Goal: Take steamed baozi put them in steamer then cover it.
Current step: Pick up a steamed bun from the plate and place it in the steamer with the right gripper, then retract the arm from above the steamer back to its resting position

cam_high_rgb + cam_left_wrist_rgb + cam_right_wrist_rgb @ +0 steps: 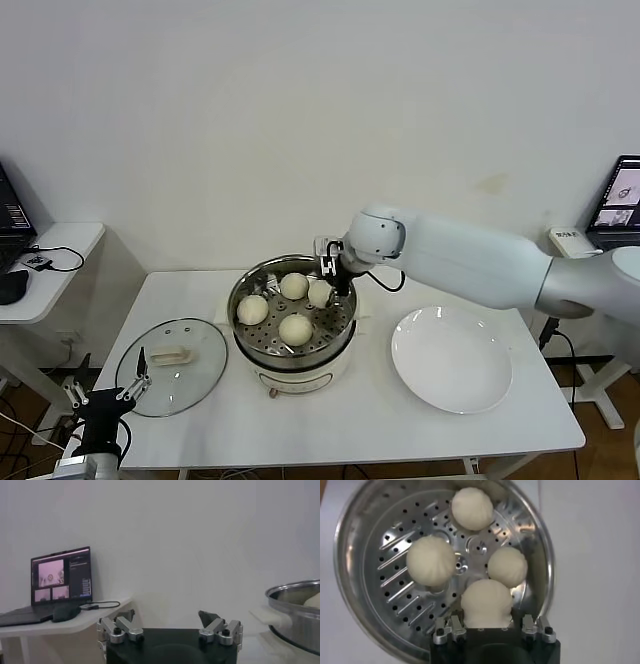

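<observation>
We have the right pincer (487,625) gripping the last bun (486,603) over the steamer (243,300); next release, then left pincer (137,378), open, lifts the lid (172,366).

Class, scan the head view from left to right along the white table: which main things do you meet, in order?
Left gripper → glass lid → steamer holding four baozi → white plate.

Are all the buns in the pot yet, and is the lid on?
Three baozi sit on the steamer tray. The right tool is shut on the fourth baozi inside the pot. The plate is empty. The cover lies on the table by the open left tool, not yet on.
</observation>
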You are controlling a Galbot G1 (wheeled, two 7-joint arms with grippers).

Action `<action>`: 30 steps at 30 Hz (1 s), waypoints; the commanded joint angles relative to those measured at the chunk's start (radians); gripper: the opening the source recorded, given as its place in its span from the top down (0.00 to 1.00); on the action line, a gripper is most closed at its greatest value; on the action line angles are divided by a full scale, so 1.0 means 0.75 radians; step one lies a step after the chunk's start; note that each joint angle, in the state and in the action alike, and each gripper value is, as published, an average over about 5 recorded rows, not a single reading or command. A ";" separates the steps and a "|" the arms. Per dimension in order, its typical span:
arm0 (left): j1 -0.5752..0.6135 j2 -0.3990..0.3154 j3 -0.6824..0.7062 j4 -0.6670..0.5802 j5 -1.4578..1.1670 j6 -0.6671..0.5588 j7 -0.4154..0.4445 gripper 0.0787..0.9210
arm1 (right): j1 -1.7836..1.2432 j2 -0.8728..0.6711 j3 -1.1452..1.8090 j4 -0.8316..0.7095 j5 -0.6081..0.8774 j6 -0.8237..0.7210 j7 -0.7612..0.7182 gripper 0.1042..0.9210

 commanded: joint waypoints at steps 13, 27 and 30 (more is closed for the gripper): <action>0.002 -0.002 -0.001 -0.002 -0.002 0.000 0.000 0.12 | -0.052 -0.026 0.085 0.037 -0.019 -0.025 0.062 0.18; -0.004 -0.006 -0.002 -0.005 -0.011 0.000 0.000 0.12 | -0.221 -0.494 0.403 0.488 0.272 0.210 0.557 0.12; -0.001 -0.003 -0.005 -0.002 -0.011 -0.001 -0.001 0.12 | -0.508 -0.617 0.632 0.589 0.293 0.337 0.755 0.12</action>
